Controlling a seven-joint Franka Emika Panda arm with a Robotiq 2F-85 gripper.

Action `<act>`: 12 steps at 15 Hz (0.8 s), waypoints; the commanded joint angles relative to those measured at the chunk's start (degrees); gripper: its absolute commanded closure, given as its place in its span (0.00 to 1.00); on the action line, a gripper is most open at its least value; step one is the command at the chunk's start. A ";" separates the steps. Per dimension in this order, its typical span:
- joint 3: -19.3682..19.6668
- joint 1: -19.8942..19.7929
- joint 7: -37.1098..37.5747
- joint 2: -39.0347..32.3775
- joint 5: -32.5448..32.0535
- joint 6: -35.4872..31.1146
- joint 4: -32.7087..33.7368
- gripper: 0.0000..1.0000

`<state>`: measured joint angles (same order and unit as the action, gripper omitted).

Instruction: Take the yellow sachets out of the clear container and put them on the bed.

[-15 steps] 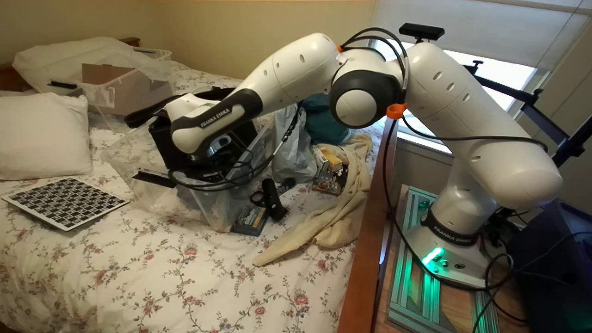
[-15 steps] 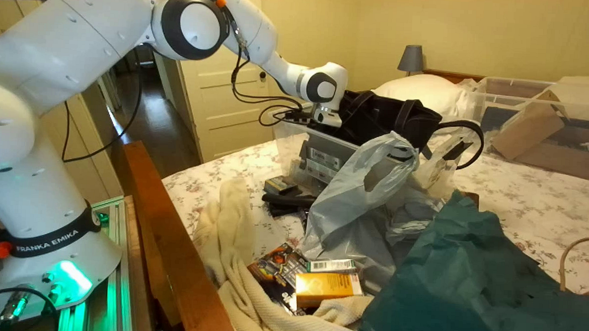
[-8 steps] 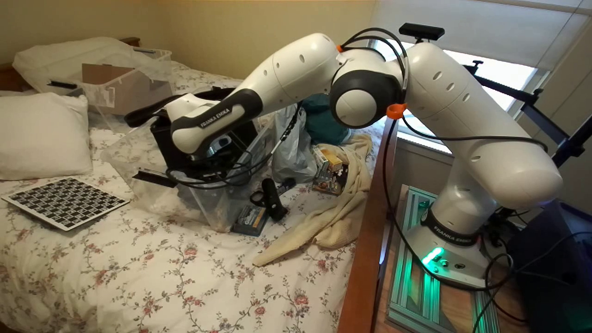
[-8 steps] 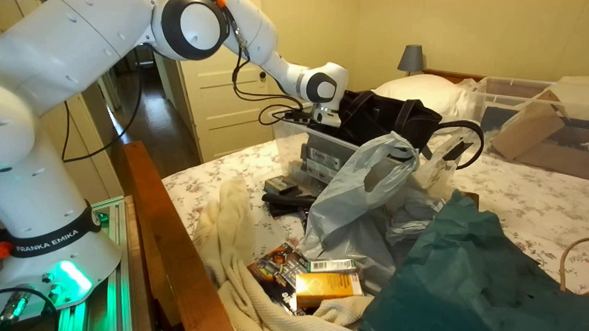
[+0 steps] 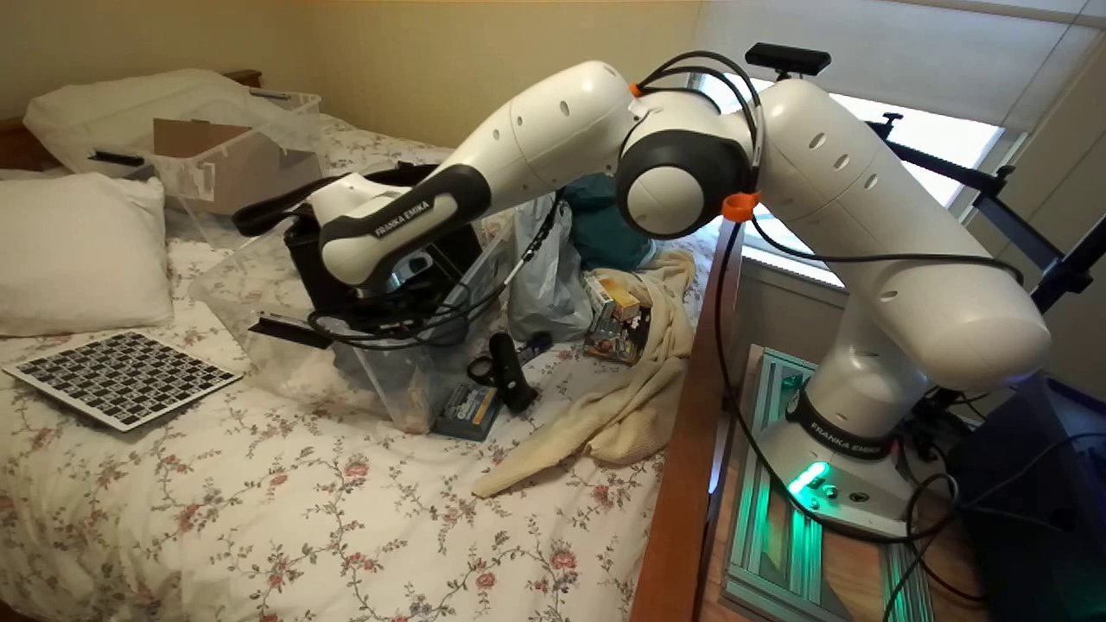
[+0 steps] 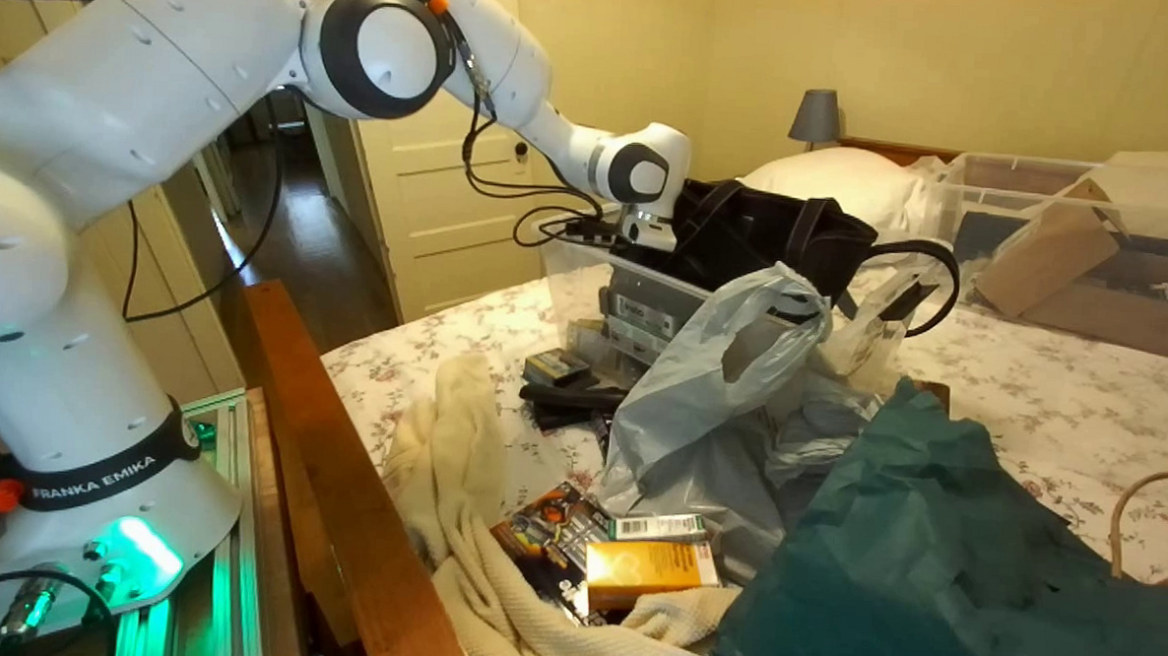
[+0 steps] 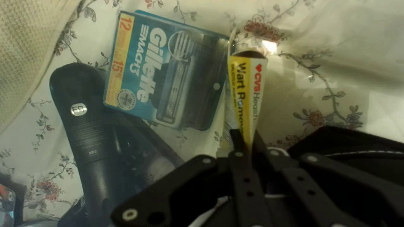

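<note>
Wrist view: the fingers (image 7: 245, 171) stand narrow, gripping one end of a yellow sachet (image 7: 247, 91).
Printed yellow and white, the sachet appears just beside the teal Gillette pack (image 7: 143, 66), which lies on the counter (image 5: 346, 518), here the bed (image 6: 1083, 419). In both exterior views the robot arm (image 5: 553, 121) dips into the clear container (image 5: 389, 389), between the counter's headboard edge and its robot-side edge, where a wooden board (image 5: 687, 466) runs; the fingers cannot be made out there. A black bag (image 6: 746, 232) sits in the container by the arm. Near the robot-side edge lies a cream knit cloth (image 5: 622, 432); between it and the container are the Gillette pack and a long black object (image 7: 85, 126). Towards the headboard edge are a pillow (image 5: 78, 250) and another clear bin (image 5: 203, 186). Whether the sachet touches the container's wall, I cannot tell.
</note>
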<state>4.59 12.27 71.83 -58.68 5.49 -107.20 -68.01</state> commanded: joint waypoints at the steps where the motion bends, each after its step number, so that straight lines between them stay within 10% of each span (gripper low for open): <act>1: -0.13 0.30 1.99 2.77 -0.94 -0.66 -2.17 0.99; 12: 1.60 0.54 4.15 16.59 -4.81 -6.55 -13.35 0.99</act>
<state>5.46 12.33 73.95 -48.69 2.76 -109.78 -73.65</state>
